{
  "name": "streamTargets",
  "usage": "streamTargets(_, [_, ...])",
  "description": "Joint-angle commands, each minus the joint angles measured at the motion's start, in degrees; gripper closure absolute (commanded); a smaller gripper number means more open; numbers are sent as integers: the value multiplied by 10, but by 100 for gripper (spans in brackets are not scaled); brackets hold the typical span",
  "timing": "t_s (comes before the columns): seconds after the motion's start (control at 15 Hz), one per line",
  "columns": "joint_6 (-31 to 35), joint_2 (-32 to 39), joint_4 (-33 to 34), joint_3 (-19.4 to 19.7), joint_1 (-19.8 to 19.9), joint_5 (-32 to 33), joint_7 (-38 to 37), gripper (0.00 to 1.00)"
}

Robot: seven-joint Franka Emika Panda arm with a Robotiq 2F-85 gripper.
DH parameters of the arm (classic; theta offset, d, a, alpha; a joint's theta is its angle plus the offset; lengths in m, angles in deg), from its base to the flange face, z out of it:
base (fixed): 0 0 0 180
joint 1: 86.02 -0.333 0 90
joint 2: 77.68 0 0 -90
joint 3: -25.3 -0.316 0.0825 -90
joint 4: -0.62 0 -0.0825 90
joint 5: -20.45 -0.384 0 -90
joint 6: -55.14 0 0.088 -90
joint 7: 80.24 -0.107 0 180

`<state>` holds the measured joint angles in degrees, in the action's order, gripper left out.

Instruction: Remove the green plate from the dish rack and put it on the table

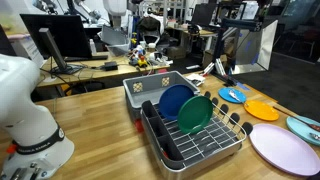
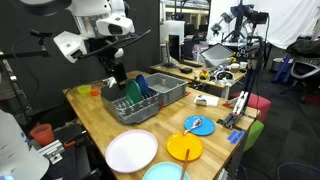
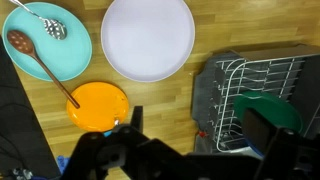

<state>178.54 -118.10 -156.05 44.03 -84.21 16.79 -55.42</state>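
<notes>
Black claw [image 3: 198, 140] fills the bottom of the wrist view, its fingers [image 3: 265, 132] standing well apart with nothing between them. In an exterior view it hangs [image 2: 118, 76] above the rack end of the tabletop [image 3: 165, 100], touching nothing. Just past one finger sits the green plate [image 3: 270, 103], on edge in the dish rack [image 3: 245, 75], slotted among the upright wires and leaning slightly back [image 1: 195, 113]. Directly behind it stands a dark blue plate [image 1: 174, 98]; the two overlap in view and I cannot tell whether they touch. The grey bin [image 1: 140, 88] lies behind the rack, just beside it. Farther out, a white plate [image 3: 148, 38], an orange plate [image 3: 98, 105] and a teal plate [image 3: 45, 40] lie flat on the wood, apart from the rack. Handling estimate: the green plate looks like moulded plastic, so light, stiff, not fragile, but smooth and probably slick. Best hold is the exposed upper arc of the rim, one finger on each face, where the raised lip should resist slipping. The blue plate leaves little room for the rear finger. Lift should run straight up the slot, or the lower edge may catch the prongs and drag the rack.
</notes>
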Motion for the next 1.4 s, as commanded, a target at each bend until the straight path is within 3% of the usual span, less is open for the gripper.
streamTargets(0.0, [-2,1,1,-6,6,-5,4,0])
streamTargets(0.93, [-2,1,1,-6,6,-5,4,0])
streamTargets(1.33, [34,79,-1,-33,12,16,-24,0])
